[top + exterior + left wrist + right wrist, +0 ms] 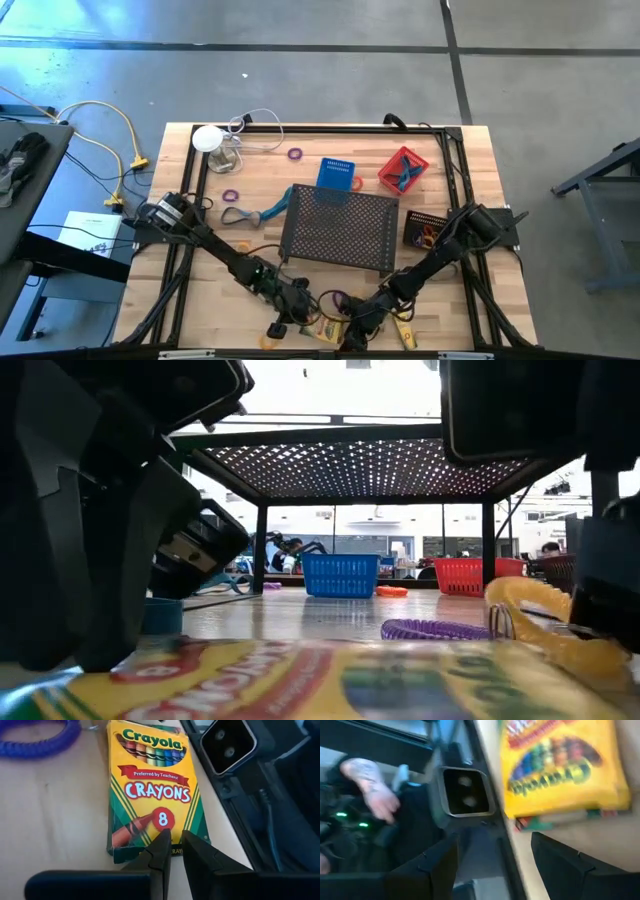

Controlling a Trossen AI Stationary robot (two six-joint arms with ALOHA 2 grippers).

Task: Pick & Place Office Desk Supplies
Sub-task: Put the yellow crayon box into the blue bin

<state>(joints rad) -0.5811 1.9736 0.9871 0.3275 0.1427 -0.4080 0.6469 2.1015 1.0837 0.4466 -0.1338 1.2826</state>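
The crayon box [155, 790] reads "Crayola Crayons 8, Preferred by Teachers", lying at the table's six o'clock edge. Left gripper [174, 851] nearly clenched, empty, over it; right gripper [492, 865] half open, empty, beside it.

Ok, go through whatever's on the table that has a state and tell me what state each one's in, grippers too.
Crayon box: lying flat, closed, face up.
Left gripper: nearly shut, empty, tips over the box's end.
Right gripper: open, empty, beside the box.
Black mesh shelf: upright, standing on its legs.
Blue basket: upright.
Red basket: upright, items inside.
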